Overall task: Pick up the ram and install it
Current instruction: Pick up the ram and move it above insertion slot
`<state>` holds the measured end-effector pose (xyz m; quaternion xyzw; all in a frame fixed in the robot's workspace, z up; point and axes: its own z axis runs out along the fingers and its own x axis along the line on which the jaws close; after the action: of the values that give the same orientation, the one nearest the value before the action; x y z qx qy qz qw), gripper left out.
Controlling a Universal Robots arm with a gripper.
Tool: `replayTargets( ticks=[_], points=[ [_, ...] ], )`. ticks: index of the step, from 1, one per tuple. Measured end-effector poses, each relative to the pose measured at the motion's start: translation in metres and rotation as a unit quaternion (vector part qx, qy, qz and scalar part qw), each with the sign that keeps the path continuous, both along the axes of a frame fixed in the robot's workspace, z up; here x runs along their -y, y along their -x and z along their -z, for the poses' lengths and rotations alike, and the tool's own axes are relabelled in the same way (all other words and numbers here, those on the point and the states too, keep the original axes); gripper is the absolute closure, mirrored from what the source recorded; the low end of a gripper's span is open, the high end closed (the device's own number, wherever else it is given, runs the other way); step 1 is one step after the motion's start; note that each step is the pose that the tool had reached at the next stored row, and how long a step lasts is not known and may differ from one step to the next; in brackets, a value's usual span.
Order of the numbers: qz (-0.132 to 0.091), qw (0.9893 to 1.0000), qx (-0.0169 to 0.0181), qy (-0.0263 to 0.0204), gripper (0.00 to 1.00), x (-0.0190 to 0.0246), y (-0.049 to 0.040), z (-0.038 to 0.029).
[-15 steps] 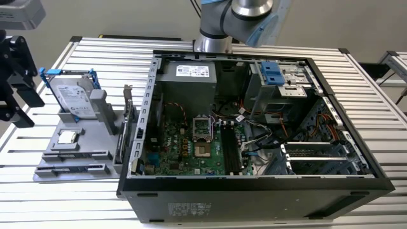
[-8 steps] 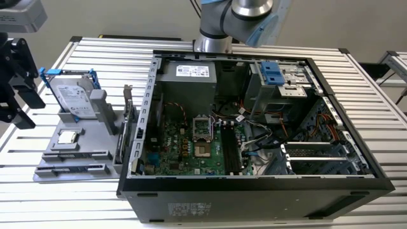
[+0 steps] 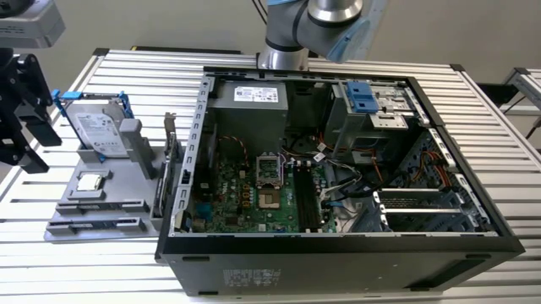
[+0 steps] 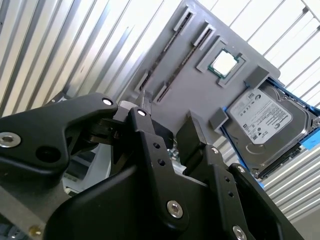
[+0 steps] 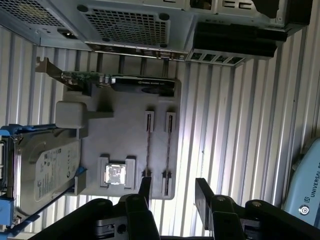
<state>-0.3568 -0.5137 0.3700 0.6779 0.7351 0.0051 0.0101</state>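
The ram (image 5: 148, 147) stands on edge in one of two parallel slots of a gray holder (image 5: 125, 130). A second stick (image 5: 169, 150) stands in the slot just beside it. The gripper (image 5: 174, 192) hangs over the near end of those slots, its fingers spread wide with nothing between them.

The holder also carries one square processor (image 5: 115, 175), one hard drive (image 5: 47, 170) in a blue frame, and one card with a metal bracket (image 5: 135, 82) along the edge nearest the computer case (image 3: 338, 247). Both wrist views look down on the holder.

The exterior view looks into the open case, showing the motherboard (image 3: 253, 196) lying inside. Holder and case rest on the slatted metal surface (image 5: 240, 125).
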Motion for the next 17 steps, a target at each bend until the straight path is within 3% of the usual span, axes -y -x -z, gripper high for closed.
replayTargets(
  ticks=[17],
  points=[
    [-0.001,1.0000,-0.0027,0.0000,0.00,0.0000,0.0000,0.0075]
  ],
)
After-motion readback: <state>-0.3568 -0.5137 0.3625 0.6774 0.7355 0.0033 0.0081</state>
